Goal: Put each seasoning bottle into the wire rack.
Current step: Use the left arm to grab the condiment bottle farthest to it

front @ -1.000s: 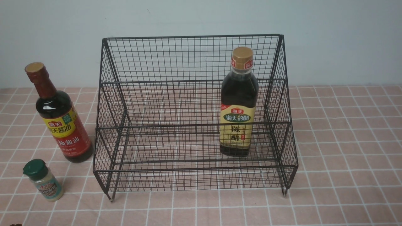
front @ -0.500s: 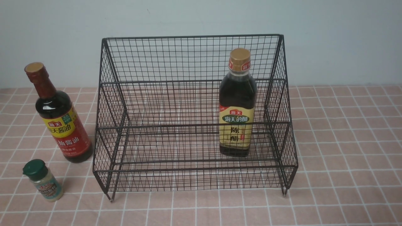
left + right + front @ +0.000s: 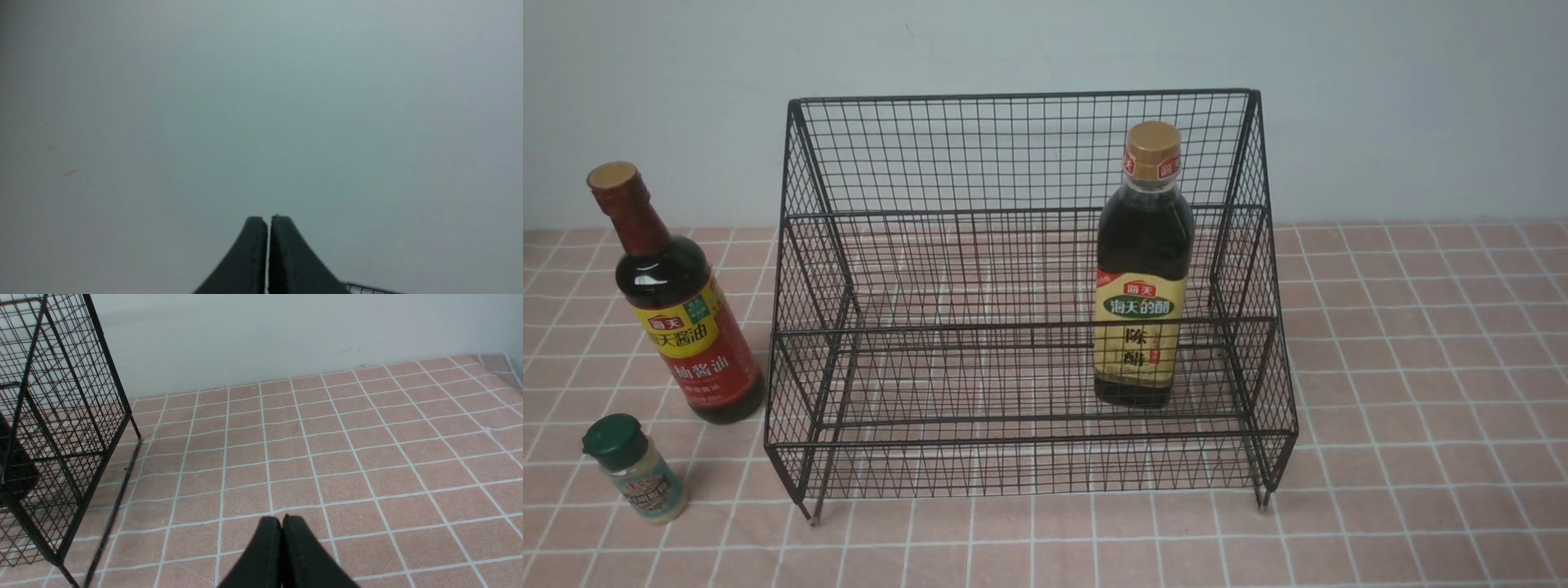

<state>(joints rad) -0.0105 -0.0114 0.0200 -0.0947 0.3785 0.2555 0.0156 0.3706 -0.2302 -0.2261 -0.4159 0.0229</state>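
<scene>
Seasoning bottles point(image 3: 1141, 327) stand untouched; left gripper point(image 3: 268, 219) and right gripper point(image 3: 282, 519) have fingers pressed together, empty. The gold-capped bottle point(image 3: 1143, 245) stands upright inside the wire rack point(image 3: 1021, 95), toward its right side. The red-necked bottle point(image 3: 682, 318) and green-capped shaker point(image 3: 633, 469) stand on the tiled table point(image 3: 1421, 392) beside the rack's left.

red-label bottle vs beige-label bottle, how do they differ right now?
Beige-label bottle stands inside the wire rack, right side; red-label bottle stands on the tablecloth outside its left end. Beige-label bottle: gold cap, short neck; red-label bottle: red-yellow label, long red neck. Both upright, dark, neither held.
</scene>
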